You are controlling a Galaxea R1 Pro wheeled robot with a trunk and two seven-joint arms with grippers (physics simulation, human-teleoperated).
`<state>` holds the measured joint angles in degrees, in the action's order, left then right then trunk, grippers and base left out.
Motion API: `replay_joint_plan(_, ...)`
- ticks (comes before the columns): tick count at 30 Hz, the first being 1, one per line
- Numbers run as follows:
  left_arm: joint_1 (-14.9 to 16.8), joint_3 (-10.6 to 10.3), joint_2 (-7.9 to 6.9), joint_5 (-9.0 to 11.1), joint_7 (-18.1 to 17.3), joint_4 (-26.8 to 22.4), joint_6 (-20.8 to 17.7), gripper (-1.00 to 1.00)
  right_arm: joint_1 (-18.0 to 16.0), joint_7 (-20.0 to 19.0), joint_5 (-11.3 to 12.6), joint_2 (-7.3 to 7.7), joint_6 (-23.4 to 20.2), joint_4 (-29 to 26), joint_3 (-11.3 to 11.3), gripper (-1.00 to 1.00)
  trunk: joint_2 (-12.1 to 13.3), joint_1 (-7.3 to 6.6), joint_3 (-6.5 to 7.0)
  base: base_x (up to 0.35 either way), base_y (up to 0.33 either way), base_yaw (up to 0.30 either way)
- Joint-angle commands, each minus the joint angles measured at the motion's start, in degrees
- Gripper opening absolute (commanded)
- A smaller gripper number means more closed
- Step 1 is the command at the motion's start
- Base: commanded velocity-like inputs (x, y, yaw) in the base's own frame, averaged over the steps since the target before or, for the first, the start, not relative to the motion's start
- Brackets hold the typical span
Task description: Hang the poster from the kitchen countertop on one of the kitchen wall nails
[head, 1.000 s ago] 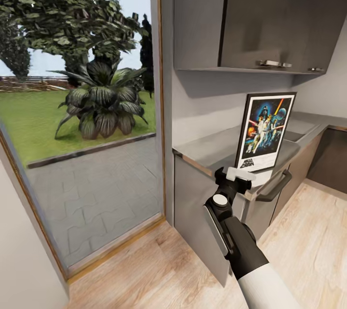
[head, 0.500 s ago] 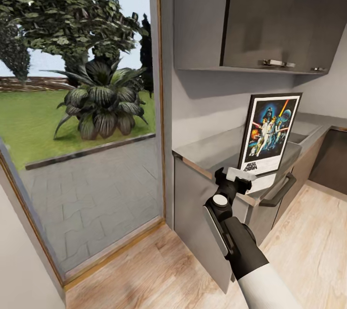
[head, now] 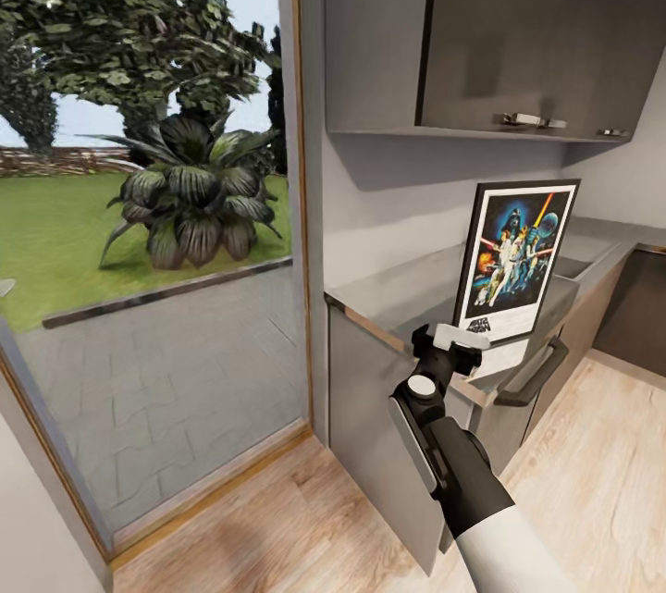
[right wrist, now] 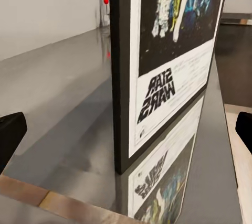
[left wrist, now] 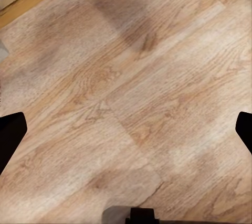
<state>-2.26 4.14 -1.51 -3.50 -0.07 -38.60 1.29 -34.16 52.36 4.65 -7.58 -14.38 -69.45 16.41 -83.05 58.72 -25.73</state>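
A kitchen corner with a pale wood floor (head: 592, 482) sits beside a tall glass door (head: 157, 297) that looks out on paving, grass and a big leafy plant (head: 190, 195). Dark wall cabinets (head: 518, 29) hang above the table (head: 407, 288), a grey metal slab over grey cabinet fronts with a dark bar handle (head: 536, 373).

The poster (head: 515, 257) stands upright on the table near its front edge, with its black frame, white border and "STAR WARS" title readable (its mirror image shows in the shiny metal under it). In the right wrist view the poster (right wrist: 168, 61) rises just ahead of the camera, its lower edge on the table (right wrist: 58, 114).

The right end effector (head: 460, 340) is just in front of the poster's lower edge at the table's rim, released, its dark fingertips (right wrist: 10, 135) spread wide apart and touching nothing.

The left end effector (left wrist: 126, 135) is likewise released, its fingertips (left wrist: 10, 135) well apart over the floor (left wrist: 131, 77).
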Motion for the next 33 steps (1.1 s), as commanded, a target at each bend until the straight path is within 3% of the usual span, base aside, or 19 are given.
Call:
replay_joint_plan(1,-0.02,0.14,0.02,-0.37,-0.01,-0.07,0.11,1.0,-0.05,0.36,0.19,0.02,-0.52,-0.04,0.13,1.0,-0.03,0.0,-0.05,0.011,-0.009,0.0)
replay_joint_plan(12,-0.02,0.27,0.02,-0.37,-0.02,-0.07,0.11,1.0,-0.05,0.37,0.19,0.02,-0.48,0.0,0.12,1.0,-0.03,0.0,-0.05,0.18,-0.002,0.0)
replay_joint_plan(22,-0.02,0.28,0.02,-0.37,-0.02,-0.07,0.11,1.0,-0.05,0.37,0.19,0.02,-0.48,0.02,0.11,1.0,-0.03,0.0,-0.05,0.028,-0.004,0.0)
replay_joint_plan(33,-0.02,0.29,0.02,-0.37,-0.02,-0.16,0.11,1.0,-0.06,0.37,0.2,0.02,-0.48,0.02,0.11,1.0,-0.03,0.0,-0.05,0.116,-0.11,0.0)
